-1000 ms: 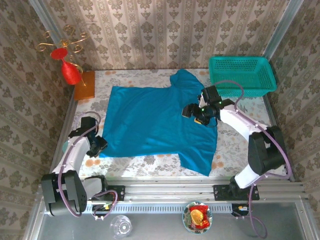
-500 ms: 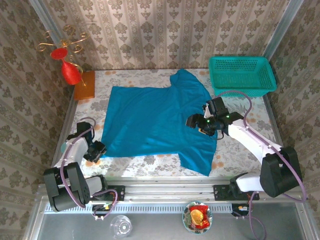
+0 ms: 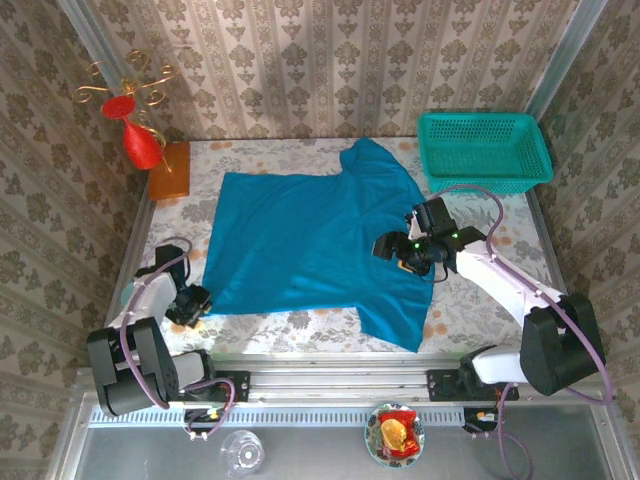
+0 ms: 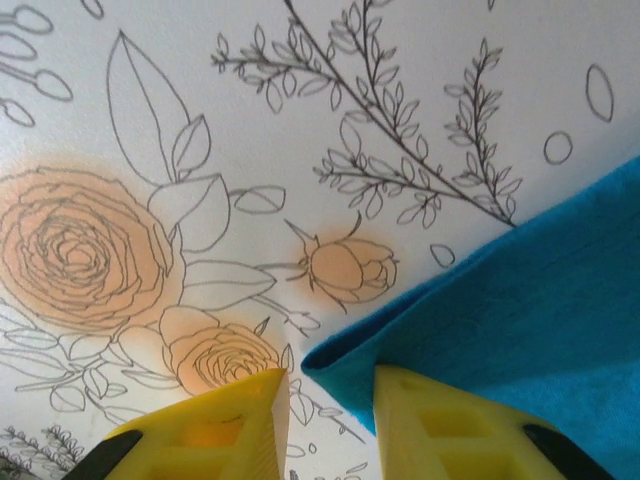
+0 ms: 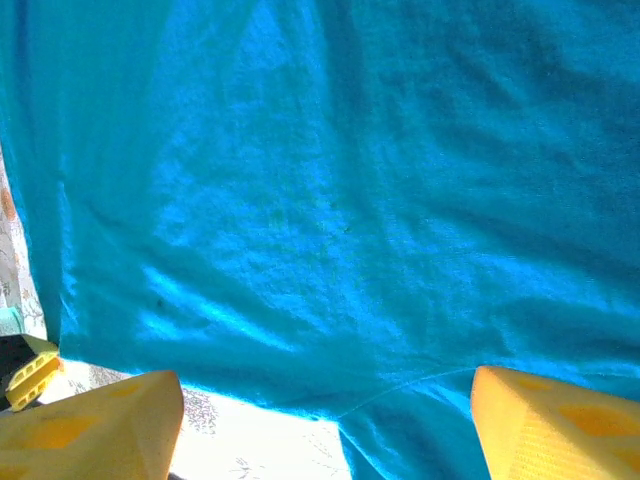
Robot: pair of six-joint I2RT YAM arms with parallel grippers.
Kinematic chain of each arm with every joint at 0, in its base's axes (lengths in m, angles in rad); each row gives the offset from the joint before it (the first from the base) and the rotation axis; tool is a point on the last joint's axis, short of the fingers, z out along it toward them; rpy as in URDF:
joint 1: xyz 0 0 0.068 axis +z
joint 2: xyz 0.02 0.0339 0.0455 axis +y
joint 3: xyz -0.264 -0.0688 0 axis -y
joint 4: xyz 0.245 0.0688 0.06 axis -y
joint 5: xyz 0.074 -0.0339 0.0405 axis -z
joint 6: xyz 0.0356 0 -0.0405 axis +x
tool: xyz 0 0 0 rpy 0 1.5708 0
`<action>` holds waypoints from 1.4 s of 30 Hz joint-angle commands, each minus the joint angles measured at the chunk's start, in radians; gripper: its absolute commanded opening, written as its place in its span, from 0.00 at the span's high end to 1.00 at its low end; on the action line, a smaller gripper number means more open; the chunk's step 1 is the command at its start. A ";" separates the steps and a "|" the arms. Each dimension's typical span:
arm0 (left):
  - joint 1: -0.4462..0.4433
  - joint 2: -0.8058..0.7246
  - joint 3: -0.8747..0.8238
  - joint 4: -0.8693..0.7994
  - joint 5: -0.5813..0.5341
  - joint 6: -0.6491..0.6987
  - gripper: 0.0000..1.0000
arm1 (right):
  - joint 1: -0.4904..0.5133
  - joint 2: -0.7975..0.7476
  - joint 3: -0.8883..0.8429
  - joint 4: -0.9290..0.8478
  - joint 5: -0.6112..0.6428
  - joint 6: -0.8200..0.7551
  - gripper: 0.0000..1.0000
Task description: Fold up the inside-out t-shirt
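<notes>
A lab test cell dressed as a home: damask wallpaper panels [image 3: 300, 70], floral tablecloth [image 3: 300, 322], aluminium frame rail [image 3: 340, 380].

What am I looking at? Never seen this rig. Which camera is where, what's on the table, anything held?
Two small robot arms are bolted at the table's near edge, each ending in a two-finger claw. The wide picture comes from a fixed camera above and behind them. The other two come from a camera on each wrist, looking past that arm's yellow fingers. On the flowered table lies a blue t-shirt, spread out flat, with a teal basket at the far right corner. The left claw is at the shirt's near left corner, slightly open, with the cloth tip just at the gap and not pinched. The right claw hangs wide open over the shirt's right side. Nothing is held.
</notes>
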 commanded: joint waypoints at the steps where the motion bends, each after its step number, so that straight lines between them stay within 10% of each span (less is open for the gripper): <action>1: 0.005 0.036 -0.010 -0.014 -0.003 -0.014 0.70 | 0.004 -0.017 -0.018 -0.014 -0.007 -0.001 0.22; 34: 0.006 -0.018 0.111 -0.037 0.100 0.040 1.00 | 0.141 -0.303 -0.212 -0.472 0.253 0.189 0.26; 42: 0.002 -0.033 0.124 -0.035 0.113 0.052 1.00 | 0.278 -0.319 -0.284 -0.512 0.312 0.424 0.47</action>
